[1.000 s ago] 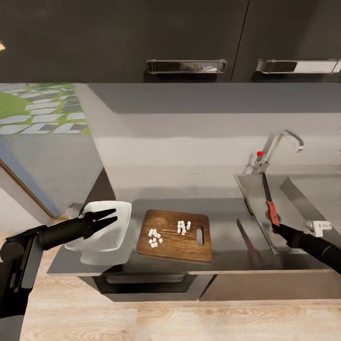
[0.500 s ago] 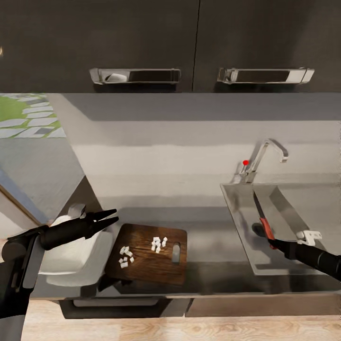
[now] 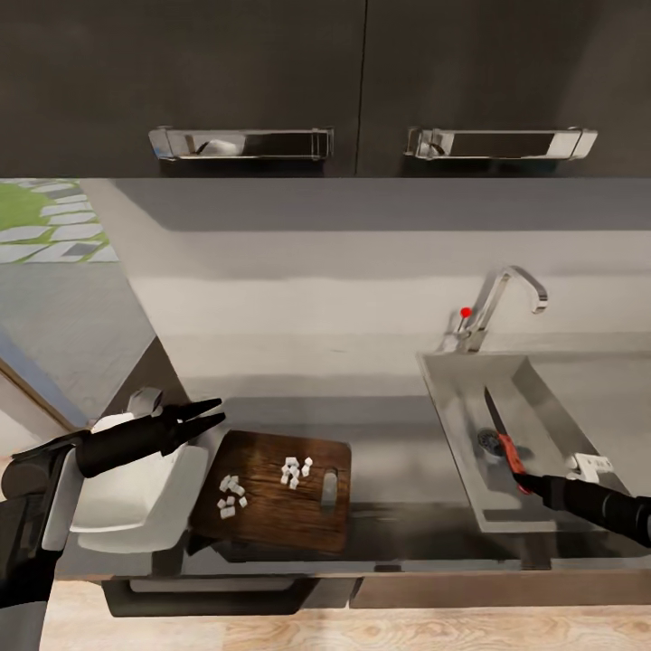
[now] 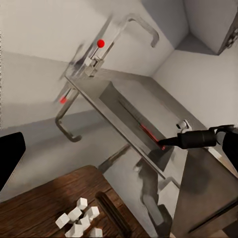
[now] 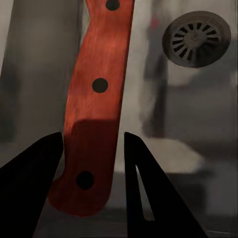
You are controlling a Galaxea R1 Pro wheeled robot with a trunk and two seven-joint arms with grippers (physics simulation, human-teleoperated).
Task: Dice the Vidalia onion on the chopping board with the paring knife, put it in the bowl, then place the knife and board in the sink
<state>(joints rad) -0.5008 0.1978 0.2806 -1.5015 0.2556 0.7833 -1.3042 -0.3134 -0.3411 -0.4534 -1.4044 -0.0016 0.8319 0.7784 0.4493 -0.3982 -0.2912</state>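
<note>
The paring knife (image 3: 504, 443) points into the sink (image 3: 452, 398), its reddish handle (image 5: 96, 114) clamped between the fingers of my right gripper (image 3: 529, 479), blade tip well beyond the drain (image 3: 488, 440). On the dark countertop (image 3: 407, 461) lies the brown chopping board (image 3: 271, 515) with two small heaps of white diced onion (image 3: 294, 470). The white bowl (image 3: 136, 497) stands left of the board, touching its edge. My left gripper (image 3: 221, 409) hovers over the bowl's far right corner, fingers slightly apart and holding nothing.
A curved chrome tap (image 3: 511, 285) with a red knob (image 3: 466, 312) rises behind the sink. Dark wall cabinets with chrome handles (image 3: 240, 143) hang overhead. The counter's front edge runs just below board and bowl, with wood floor (image 3: 362, 628) beyond.
The camera has shifted, sliding the whole scene left and down. My right gripper has carried the knife from over the sink's left rim to low inside the basin by the drain. Left arm unchanged.
</note>
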